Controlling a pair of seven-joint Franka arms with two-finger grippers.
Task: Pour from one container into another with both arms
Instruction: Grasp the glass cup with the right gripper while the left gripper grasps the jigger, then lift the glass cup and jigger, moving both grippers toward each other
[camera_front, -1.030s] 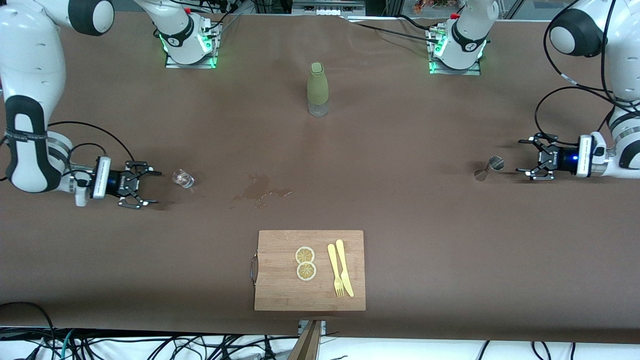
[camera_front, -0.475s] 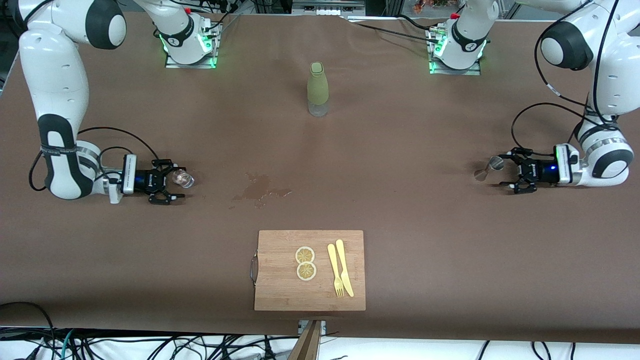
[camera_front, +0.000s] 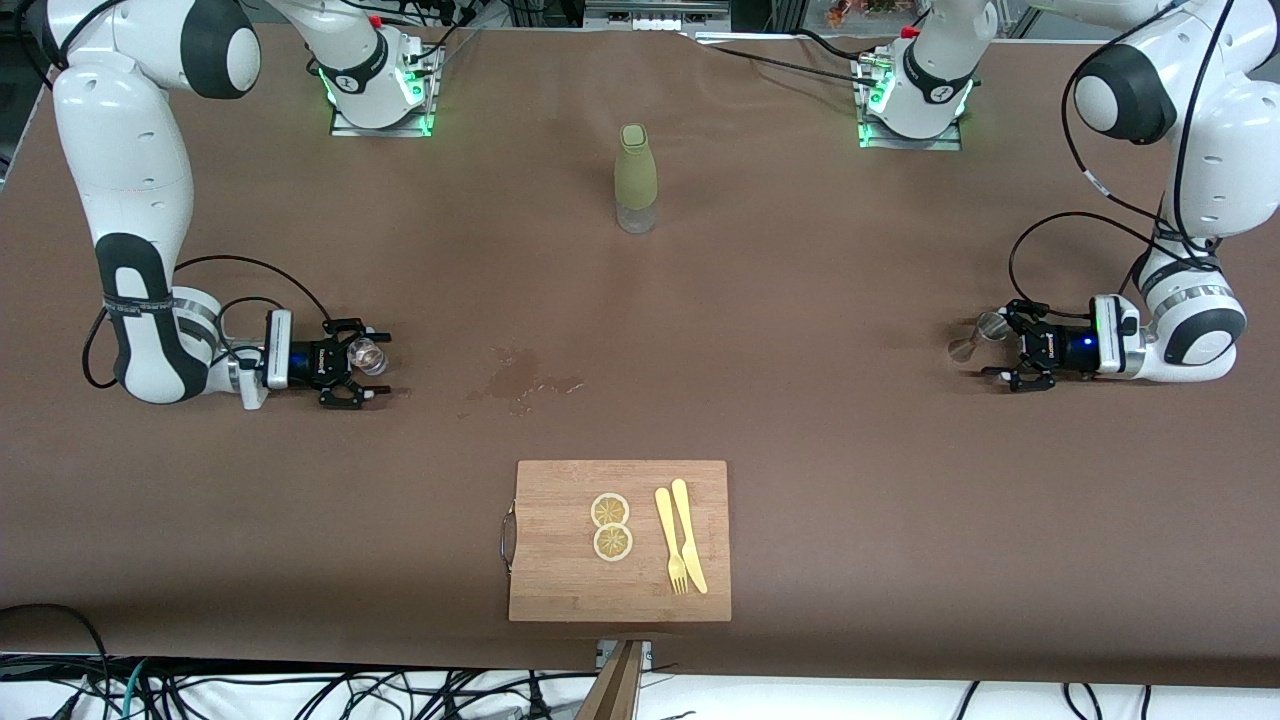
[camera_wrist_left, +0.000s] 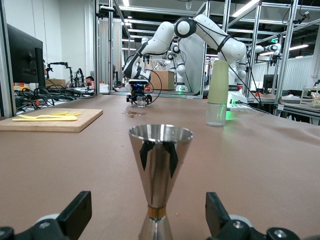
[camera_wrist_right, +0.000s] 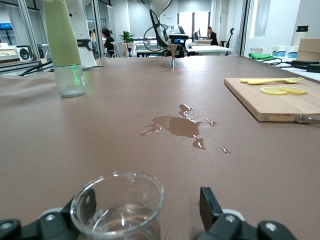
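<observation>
A small clear glass (camera_front: 367, 355) with a little clear liquid stands toward the right arm's end of the table. My right gripper (camera_front: 381, 364) is open low at the table, one finger on each side of the glass. In the right wrist view the glass (camera_wrist_right: 120, 212) sits closer to one finger (camera_wrist_right: 86, 200) than to the other. A steel hourglass-shaped jigger (camera_front: 976, 336) stands toward the left arm's end. My left gripper (camera_front: 999, 343) is open around it. In the left wrist view the jigger (camera_wrist_left: 160, 165) stands centred between the fingers (camera_wrist_left: 75, 215), with gaps on both sides.
A bottle with a green sleeve (camera_front: 636, 178) stands mid-table near the bases. A wet spill (camera_front: 520, 378) marks the brown table cover. A wooden cutting board (camera_front: 560, 560) with two lemon slices, a yellow fork and a knife lies nearest the front camera.
Both grippers have slid toward the table's middle. The right one now has the glass between its open fingers, and the left one has the jigger between its own.
</observation>
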